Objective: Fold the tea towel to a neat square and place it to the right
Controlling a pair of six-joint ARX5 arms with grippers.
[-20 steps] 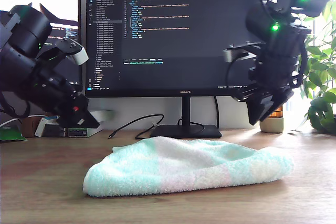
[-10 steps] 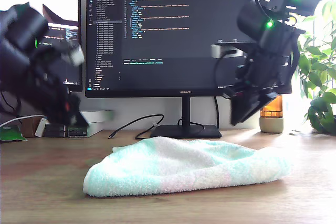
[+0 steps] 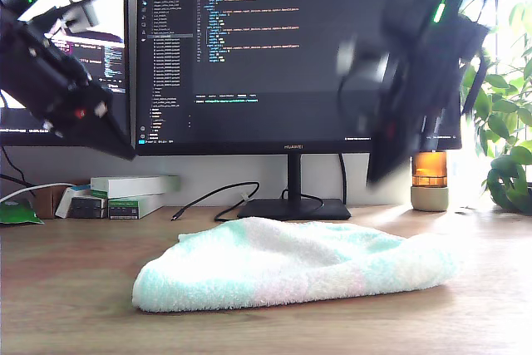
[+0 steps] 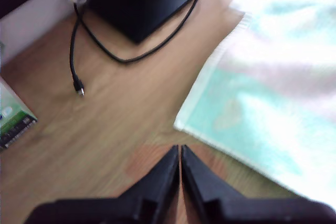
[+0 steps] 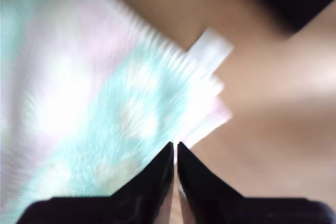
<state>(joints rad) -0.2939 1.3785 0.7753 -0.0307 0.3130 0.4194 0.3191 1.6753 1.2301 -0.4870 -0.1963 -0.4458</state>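
Lying nearest on the wooden desk (image 3: 75,305), the tea towel (image 3: 291,263) is sitting folded in a loose oblong, not yet square. Hanging above, my first gripper (image 4: 179,153) and my second gripper (image 5: 175,150) are both pinched together, empty; descending that way is risking merely shoving the cloth and undoing the fold.

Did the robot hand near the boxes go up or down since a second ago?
Yes, up. My first hand sat low, right by the boxes on the exterior view's left; now it hangs well above them, beside the monitor.
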